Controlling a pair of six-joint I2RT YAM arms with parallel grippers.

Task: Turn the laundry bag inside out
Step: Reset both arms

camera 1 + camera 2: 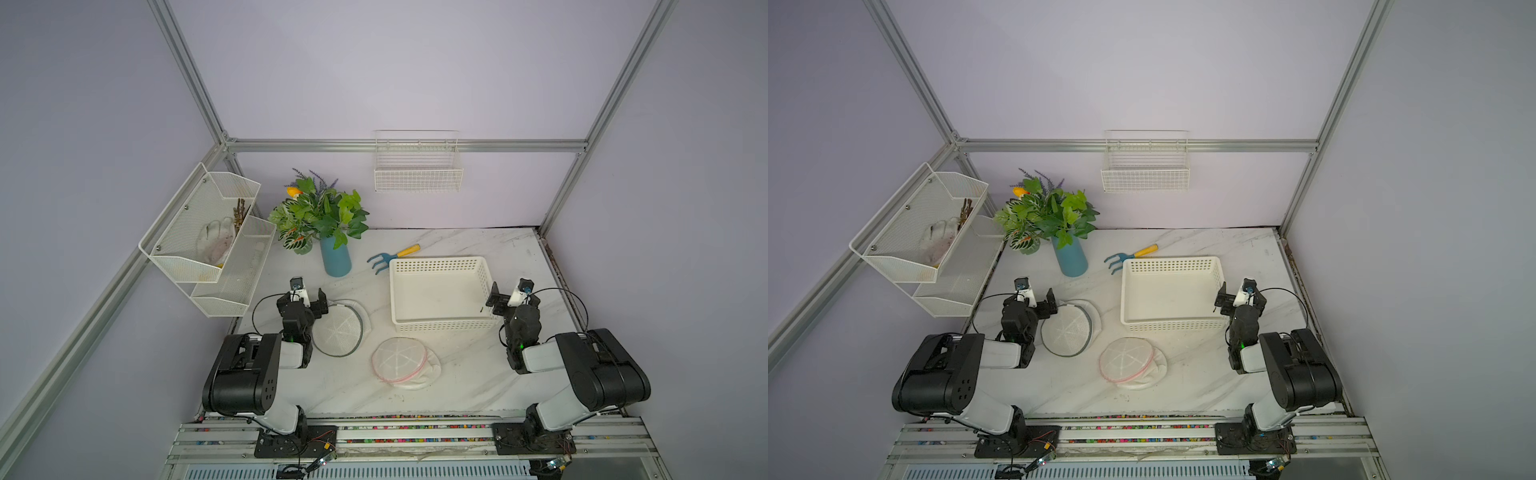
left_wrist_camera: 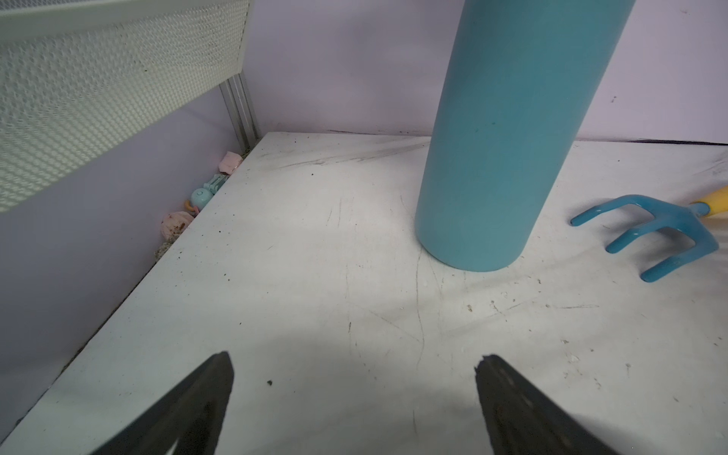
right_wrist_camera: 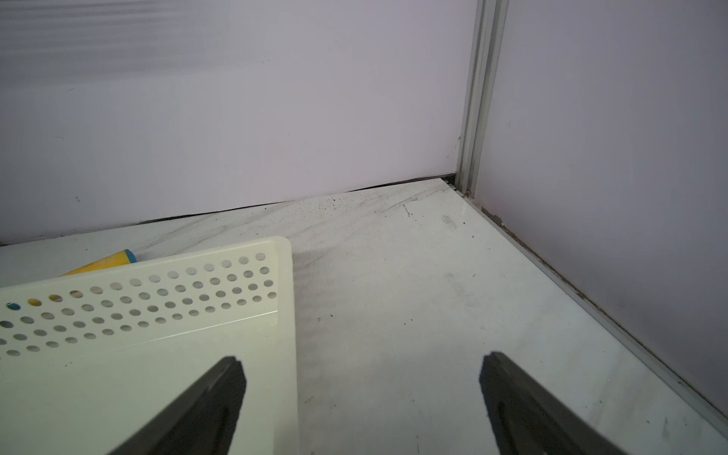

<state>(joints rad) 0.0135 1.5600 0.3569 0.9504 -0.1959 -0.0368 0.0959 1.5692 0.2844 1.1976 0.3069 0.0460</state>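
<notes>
Two flat mesh laundry bags lie on the tabletop. The pink-rimmed bag is near the front middle. The grey-rimmed bag is just beside my left pincer. They look alike, so I could grab the wrong one. The mesh is thin and flat, so a pincer might pinch both layers or slip off. My right pincer hangs over a corner of the white basket and could bump it when I move. Both pincers are wide open and hold nothing.
</notes>
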